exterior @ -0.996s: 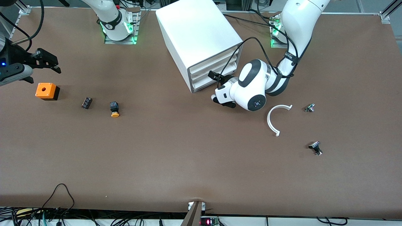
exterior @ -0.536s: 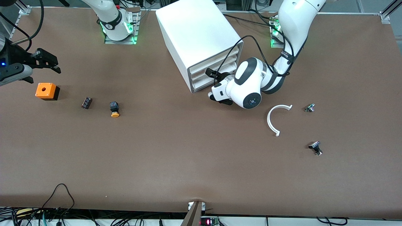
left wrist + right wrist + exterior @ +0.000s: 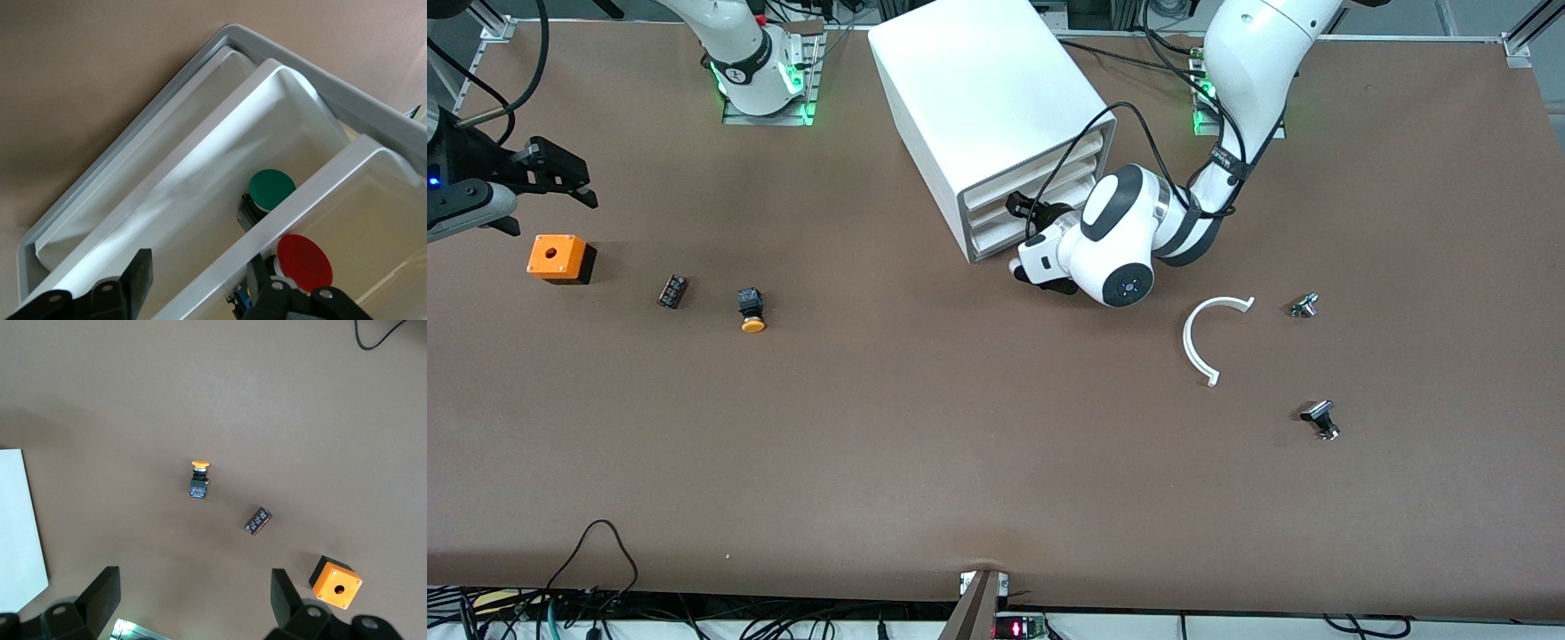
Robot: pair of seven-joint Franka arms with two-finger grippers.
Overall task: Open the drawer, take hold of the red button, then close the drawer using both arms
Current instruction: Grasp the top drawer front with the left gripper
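Brown matte surface [image 3: 925, 444] fills nearly the whole front view, with metal rails and dark cables along its edges. A white box cabinet [image 3: 983, 98] stands on it between the two arm bases, its three stacked drawers facing the front camera at an angle. The left gripper [image 3: 1024, 229] sits right at the cabinet's drawer fronts, its jaws spread apart and holding nothing; in the left wrist view one finger [image 3: 137, 280] lies over the middle drawer and the other by the rim of the drawer [image 3: 347, 200] next to it. Inside that drawer rests the button [image 3: 303, 261], its round red cap facing the camera. A green-capped button [image 3: 271, 189] lies in the middle drawer. The right gripper [image 3: 547, 182] waits in the air at the right arm's end of the surface, above an orange box [image 3: 560, 258], its jaws wide open and empty. Near the box lie a small dark block [image 3: 672, 291] and a yellow-capped button [image 3: 751, 309]. Toward the left arm's end lie a white curved strip [image 3: 1199, 342] and two small metal parts [image 3: 1304, 305], the other [image 3: 1321, 418] nearer the front camera.
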